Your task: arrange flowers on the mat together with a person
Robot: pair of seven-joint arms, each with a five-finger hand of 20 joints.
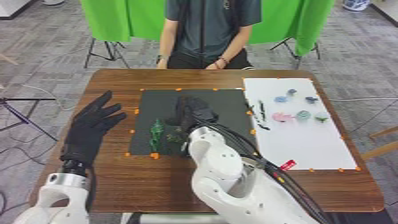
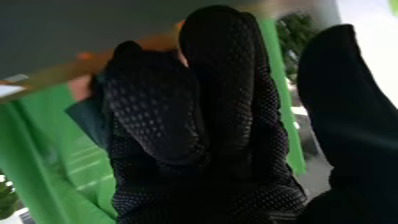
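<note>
On the black mat (image 1: 147,105) lies a green leafy stem (image 1: 156,135), with more green sprigs (image 1: 172,138) beside it. My right hand (image 1: 191,111) is over the middle of this mat; in the right wrist view the same hand (image 2: 231,100) has its fingers curled in a grasp. My left hand (image 1: 89,127) is open left of the mat. On the white mat (image 1: 306,145) are a pink flower (image 1: 282,117), a pale green flower (image 1: 303,115), a blue flower (image 1: 281,99), a dark blue flower (image 1: 311,99) and thin dark stems (image 1: 261,112).
A red tag is attached to my right arm's cables. Orange tape pieces mark the edges of both mats. A brown wooden table (image 1: 115,185) extends in front of the black mat. Green cloth (image 1: 115,20) hangs beyond the table.
</note>
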